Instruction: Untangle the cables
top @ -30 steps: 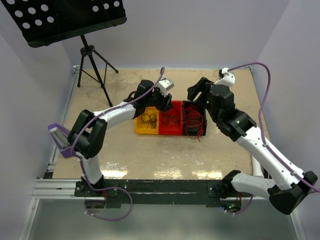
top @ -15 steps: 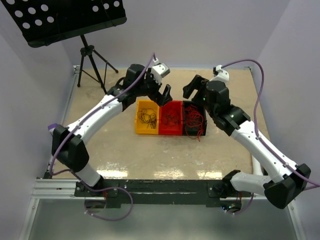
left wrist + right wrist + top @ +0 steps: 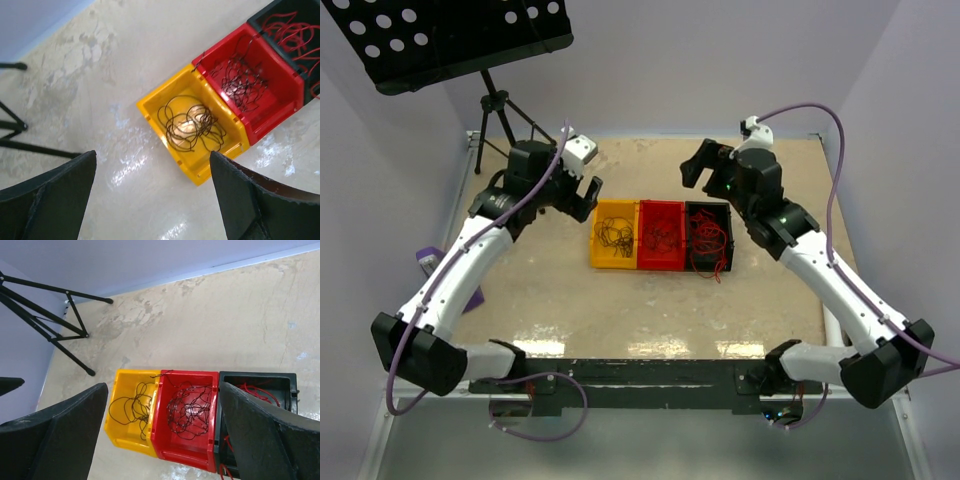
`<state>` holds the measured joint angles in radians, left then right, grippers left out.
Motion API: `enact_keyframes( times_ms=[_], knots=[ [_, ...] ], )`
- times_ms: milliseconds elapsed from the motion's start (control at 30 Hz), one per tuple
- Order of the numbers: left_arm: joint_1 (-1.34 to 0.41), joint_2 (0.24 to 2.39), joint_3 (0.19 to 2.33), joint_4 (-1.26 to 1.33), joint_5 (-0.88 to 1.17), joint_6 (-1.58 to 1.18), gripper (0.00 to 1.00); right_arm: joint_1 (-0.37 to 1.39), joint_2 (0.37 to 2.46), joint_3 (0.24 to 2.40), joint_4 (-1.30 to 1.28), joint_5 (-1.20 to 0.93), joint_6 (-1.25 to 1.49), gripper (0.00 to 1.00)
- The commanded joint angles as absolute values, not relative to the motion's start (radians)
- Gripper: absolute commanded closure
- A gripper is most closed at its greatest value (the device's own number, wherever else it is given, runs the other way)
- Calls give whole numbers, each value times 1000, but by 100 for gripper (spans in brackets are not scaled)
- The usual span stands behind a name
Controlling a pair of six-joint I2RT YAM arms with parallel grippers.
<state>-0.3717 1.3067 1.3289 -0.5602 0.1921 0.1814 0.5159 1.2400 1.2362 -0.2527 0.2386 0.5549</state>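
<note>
Three bins stand in a row mid-table. The yellow bin (image 3: 597, 255) holds looped dark cables (image 3: 615, 237). In the red bin (image 3: 660, 264) lies a dark tangle (image 3: 662, 238). Red cables (image 3: 708, 240) fill the black bin (image 3: 722, 210) and spill over its front edge. My left gripper (image 3: 582, 190) hangs open left of the yellow bin, empty. My right gripper (image 3: 695, 170) is open above and behind the black bin, holding nothing. The left wrist view shows the yellow bin's cables (image 3: 190, 127) past the left gripper (image 3: 152, 154). The right gripper (image 3: 162, 386) frames the red bin's tangle (image 3: 190, 410).
A black music stand (image 3: 450, 35) on a tripod (image 3: 500, 120) stands at the back left corner. A purple piece (image 3: 428, 258) sits at the table's left edge. Pale walls close in the table on three sides.
The left arm has drawn back from the bins: it swung far left, while the right barely moved. Both grippers opened wider.
</note>
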Motion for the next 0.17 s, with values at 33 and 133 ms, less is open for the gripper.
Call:
enact_keyframes(
  times_ms=[33,133],
  knots=[
    [-339,1227,1281,-578,83,201,0,514,1157,1221,-198,209,500,1],
    [-272,1187,1232,-519,71,175,0,514,1108,1187,-202,222,479,1]
  ],
)
